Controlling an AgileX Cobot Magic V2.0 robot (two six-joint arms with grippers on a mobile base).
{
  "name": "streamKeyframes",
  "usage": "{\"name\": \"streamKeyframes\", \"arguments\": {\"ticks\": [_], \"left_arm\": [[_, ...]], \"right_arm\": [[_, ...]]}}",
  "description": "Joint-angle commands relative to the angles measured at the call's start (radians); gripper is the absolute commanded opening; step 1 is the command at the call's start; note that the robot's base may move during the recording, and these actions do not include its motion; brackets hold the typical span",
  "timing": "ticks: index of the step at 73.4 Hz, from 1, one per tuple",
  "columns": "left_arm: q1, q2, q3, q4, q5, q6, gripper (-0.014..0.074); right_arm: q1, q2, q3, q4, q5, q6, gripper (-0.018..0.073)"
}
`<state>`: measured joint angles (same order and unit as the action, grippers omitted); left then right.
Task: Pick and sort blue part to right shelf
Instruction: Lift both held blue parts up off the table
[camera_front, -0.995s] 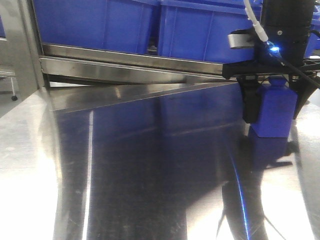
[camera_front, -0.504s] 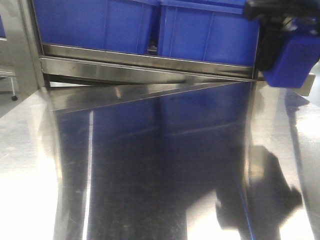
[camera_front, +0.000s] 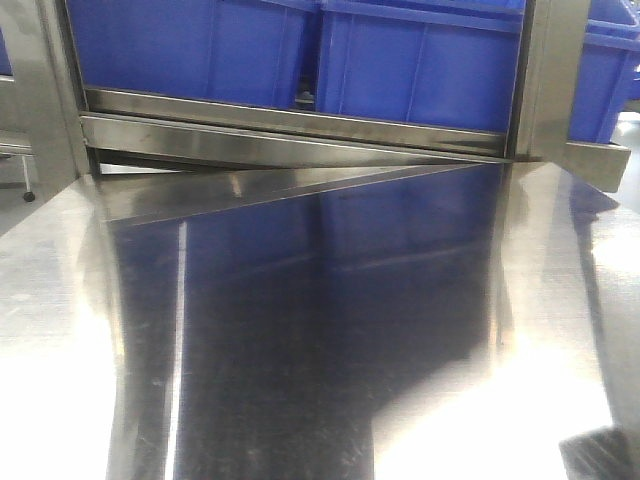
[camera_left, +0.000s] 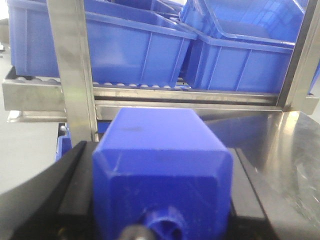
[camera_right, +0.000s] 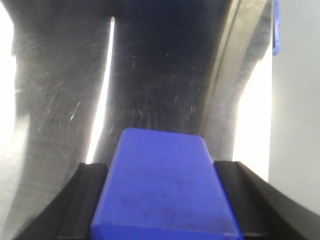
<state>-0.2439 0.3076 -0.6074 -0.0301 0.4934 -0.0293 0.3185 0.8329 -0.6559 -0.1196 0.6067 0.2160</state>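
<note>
**Front view.** The shelf (camera_front: 300, 135) stands at the far edge of the steel worktop (camera_front: 300, 350), with blue bins (camera_front: 200, 45) sitting behind its front bar. Neither end effector appears here, and no blue part can be seen either.

**Left wrist view.** The left end effector (camera_left: 162, 150) is closed on a blue part (camera_left: 160, 180), with the black fingers (camera_left: 65, 190) pressed against its two sides. Ahead of the end effector, and apart from it, is the shelf: a flat front bar (camera_left: 190, 106), white rollers (camera_left: 120, 86) just behind the bar, and two blue bins (camera_left: 125, 50) above them. An upright post (camera_left: 72, 65) stands ahead and to the left. The part is short of the bins and not inside either one.

**Right wrist view.** The right end effector (camera_right: 159, 166) is clamped on a second blue part (camera_right: 160, 190), held between the two fingers. Only scratched worktop lies below and ahead of the end effector. The shelf is not in this view.

**Progress.** In my judgement the pick is complete for both parts, and the sort is not. Each part has yet to be carried over a bin and released. The left arm looks closer to delivery, since it faces the shelf. These views do not show whether the section ahead of it is the right-hand one.
</note>
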Motion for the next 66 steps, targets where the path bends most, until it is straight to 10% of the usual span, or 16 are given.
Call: {"name": "streamKeyframes", "arguments": {"ticks": [1,66], "left_arm": [[-0.004,-0.014,-0.030,0.010,-0.080,0.000,0.0251],[-0.004,-0.172,-0.022,0.060,0.015,0.000,0.0251]], "right_arm": [[0.000,-0.100,0.035,-0.029,-0.093,-0.010,0.0236],[0.000,-0.805,0.084,-0.088,-0.097,-0.030,0.0236]]}}
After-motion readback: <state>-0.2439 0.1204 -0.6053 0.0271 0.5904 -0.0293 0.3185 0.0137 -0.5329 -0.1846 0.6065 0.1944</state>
